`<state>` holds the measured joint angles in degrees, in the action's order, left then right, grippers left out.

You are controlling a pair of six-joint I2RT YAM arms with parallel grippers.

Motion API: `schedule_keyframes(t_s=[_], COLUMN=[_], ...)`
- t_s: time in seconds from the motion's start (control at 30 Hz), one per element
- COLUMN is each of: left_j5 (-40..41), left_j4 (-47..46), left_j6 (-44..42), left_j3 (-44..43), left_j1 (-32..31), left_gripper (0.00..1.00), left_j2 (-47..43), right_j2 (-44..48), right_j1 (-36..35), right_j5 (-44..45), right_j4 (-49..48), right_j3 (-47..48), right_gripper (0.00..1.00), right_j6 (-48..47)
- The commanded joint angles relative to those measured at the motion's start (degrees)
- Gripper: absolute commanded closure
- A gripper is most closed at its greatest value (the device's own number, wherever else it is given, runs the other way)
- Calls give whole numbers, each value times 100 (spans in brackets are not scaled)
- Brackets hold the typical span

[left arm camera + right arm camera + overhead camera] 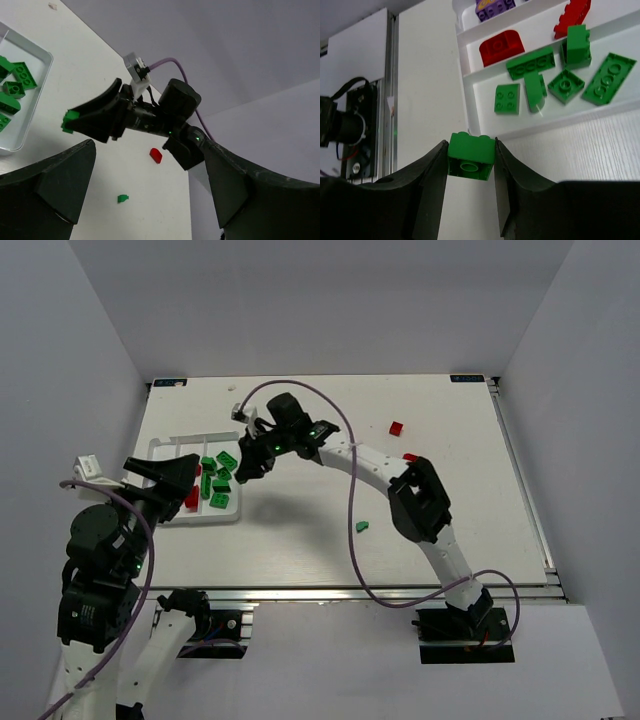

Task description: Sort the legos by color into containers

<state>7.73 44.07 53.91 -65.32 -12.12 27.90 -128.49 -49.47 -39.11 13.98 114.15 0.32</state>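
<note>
Mostly you're through: your right gripper (250, 466) is clamping a green brick (471, 156) at the tray's (158, 444) three o'clock edge. Your left gripper (172, 488) is hanging wide open, empty. Two red bricks (396, 428) and a loose green (362, 526) are waiting toward three o'clock.

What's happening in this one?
The right gripper holds a green brick just outside the tray, beside the compartment that already has several sorted greens. Sorted reds lie in the next compartment, with a purple piece beyond. The left gripper hangs open and empty at the tray's left end. Two loose reds and a loose green lie on the table.
</note>
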Motion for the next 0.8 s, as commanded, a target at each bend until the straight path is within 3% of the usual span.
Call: schedule_keyframes(t_s=[0.0,0.2,0.4,0.77], left_j5=[141,238,291,238], left_j4=[338,611,769,778], left_j6=[128,216,330,322], left_j3=[-104,-148,-42,2], left_j1=[25,17,17,17], left_gripper=[2,2,2,2], left_j2=[-56,-206,-390,-347], right_j2=[-377,-950,-1328,-1328], right_j1=[-211,-440,-581,-643], right_j5=[175,808,1213,1283], right_j4=[-1106,-2134,-2224,-1987], right_j3=[599,723,908,705], right_gripper=[100,100,98,36], right_j6=[811,1313,1340,830])
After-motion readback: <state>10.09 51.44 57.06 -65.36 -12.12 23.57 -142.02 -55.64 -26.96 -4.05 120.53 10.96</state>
